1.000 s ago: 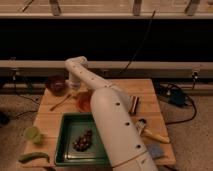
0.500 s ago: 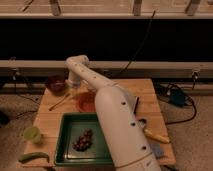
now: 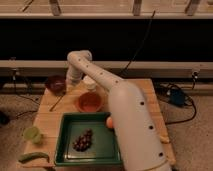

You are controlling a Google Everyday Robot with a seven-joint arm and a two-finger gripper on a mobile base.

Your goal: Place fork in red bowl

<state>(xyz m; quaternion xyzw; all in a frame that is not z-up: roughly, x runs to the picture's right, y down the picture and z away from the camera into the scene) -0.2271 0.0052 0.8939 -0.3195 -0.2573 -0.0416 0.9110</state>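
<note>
The slim grey fork [image 3: 59, 101] hangs slantwise over the wooden table [image 3: 47, 120], left of the orange-red bowl [image 3: 90, 102]. The bowl sits at mid table, just behind the green tray, and looks empty. My white arm reaches from the lower right up over the bowl and bends down at the back left. My gripper [image 3: 73, 84] hangs there between the maroon bowl and a white cup, at the fork's far end. It holds the fork.
A dark maroon bowl [image 3: 56, 84] stands at the back left and a white cup [image 3: 90, 82] behind the orange-red bowl. A green tray [image 3: 67, 150] at the front holds grapes [image 3: 83, 140] and an orange [image 3: 110, 121]. A green cup [image 3: 32, 134] and a green vegetable [image 3: 34, 157] lie front left.
The arm's bend at the back has shifted slightly upward. The fork has risen with my gripper, and the bowls lie where they were.
</note>
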